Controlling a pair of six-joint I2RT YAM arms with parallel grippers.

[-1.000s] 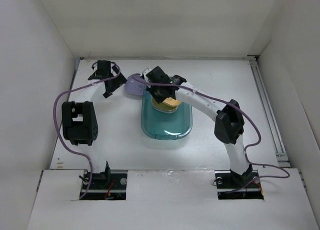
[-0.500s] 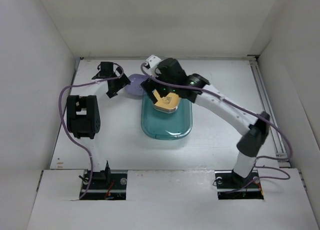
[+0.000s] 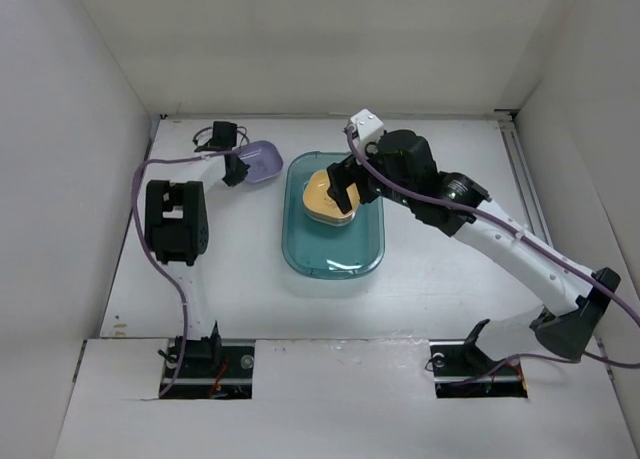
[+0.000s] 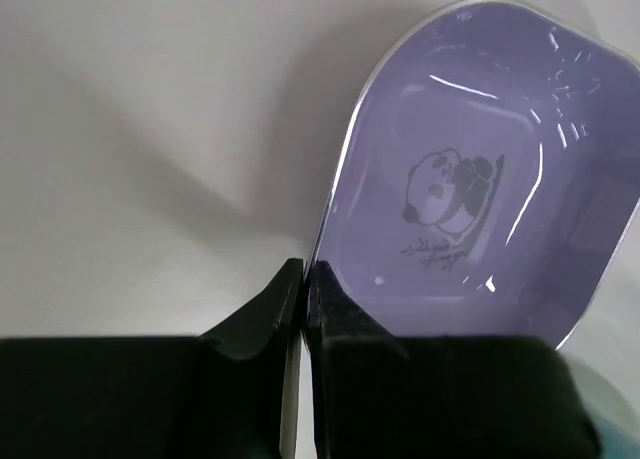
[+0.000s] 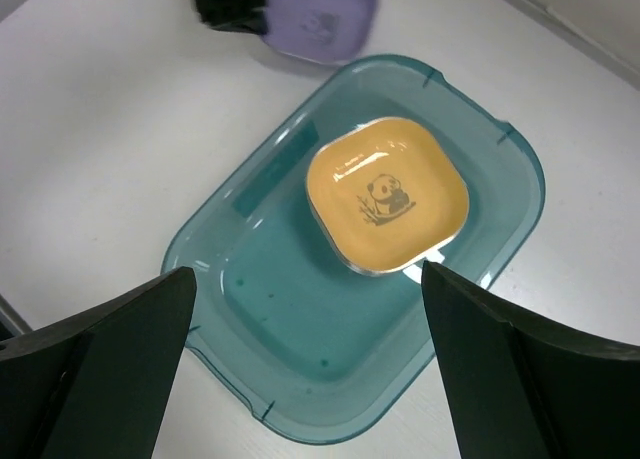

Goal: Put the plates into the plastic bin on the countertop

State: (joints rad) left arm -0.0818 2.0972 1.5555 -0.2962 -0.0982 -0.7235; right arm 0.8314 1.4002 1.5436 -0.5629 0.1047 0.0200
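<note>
Plates in view number two. The purple plate [image 4: 505, 119], with a small panda print [image 4: 448, 197] at its centre, sits on the white countertop [image 3: 430, 279] just beyond the far-left corner of the plastic bin [image 3: 335, 267], outside it; whether plate and bin touch cannot be told. The left gripper [image 4: 304, 275] is pinched tight on this plate's near-left rim, its two black fingers [image 4: 262, 314] pressed together with only the thin edge between them. From the top view the same gripper [image 3: 232, 168] meets the plate [image 3: 260, 160] from the left. The orange plate [image 5: 350, 174] lies face up on the floor of the bin [image 5: 285, 324], in its far half, showing the same print; a pale edge runs along its near side, and what that edge belongs to is unclear. The right gripper [image 5: 305, 271] hangs above the bin with its fingers [image 5: 110, 379] spread wide and nothing between them, clear of the orange plate [image 3: 322, 194] below. In the top view that gripper [image 3: 343, 191] sits over the far end of the bin.
</note>
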